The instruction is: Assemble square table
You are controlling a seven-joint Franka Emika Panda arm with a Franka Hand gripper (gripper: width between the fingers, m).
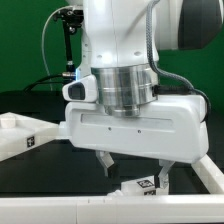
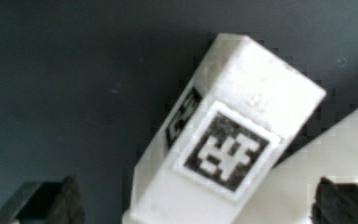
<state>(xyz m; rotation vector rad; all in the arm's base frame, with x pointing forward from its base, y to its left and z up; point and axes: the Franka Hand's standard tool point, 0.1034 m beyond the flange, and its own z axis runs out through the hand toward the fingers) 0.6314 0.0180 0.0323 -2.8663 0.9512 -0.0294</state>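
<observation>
A white blocky leg (image 2: 229,120) with a black-and-white square tag lies on the dark table, tilted between my fingers. My gripper (image 2: 197,205) is open. Its dark fingertips (image 2: 51,200) stand wide on either side of the leg's near end with gaps, not touching it. In the exterior view the gripper (image 1: 133,173) hangs low over the same leg (image 1: 144,185) near the table's front. The table's white front border strip lies beside the leg. A white part with a small tag (image 1: 22,135) lies at the exterior view's left.
A white border strip (image 1: 60,208) runs along the front of the dark table, and another white strip (image 1: 212,175) lies at the exterior view's right. A black stand with cables (image 1: 66,40) rises at the back left.
</observation>
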